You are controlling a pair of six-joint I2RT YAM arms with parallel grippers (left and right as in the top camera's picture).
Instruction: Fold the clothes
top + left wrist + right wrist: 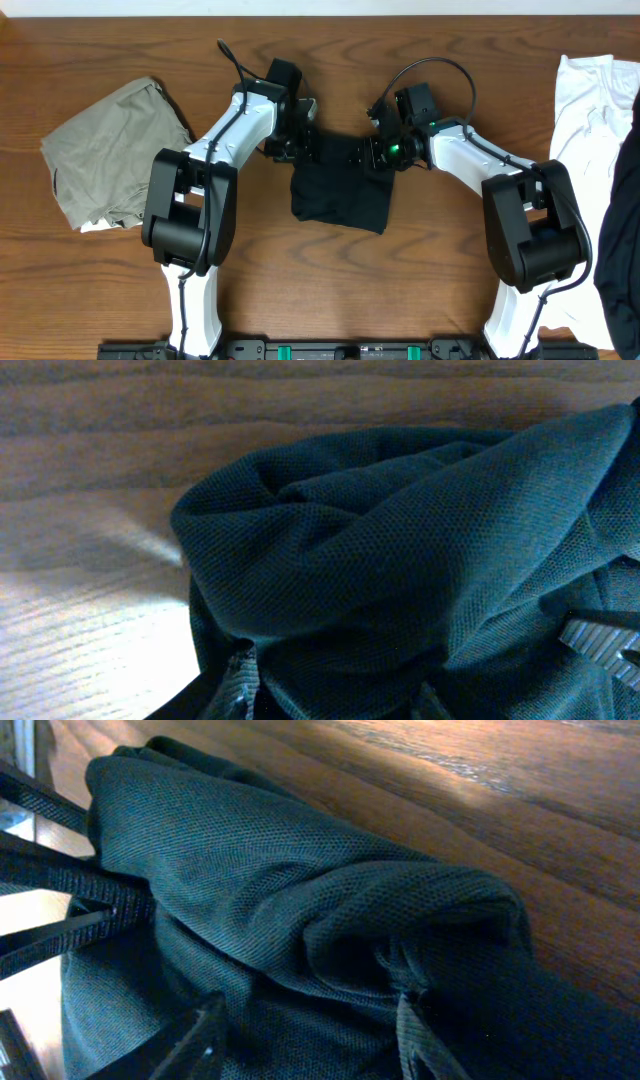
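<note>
The black shirt (340, 195) is lying bunched at the centre of the table (330, 300). The left end effector (300, 148) is open at its upper left edge and the right end effector (375, 152) is open at its upper right edge, fabric lying loose between the fingers of each. An olive garment (110, 150) is lying at the left of the frame and a white garment (590, 110) at the upper right.
</note>
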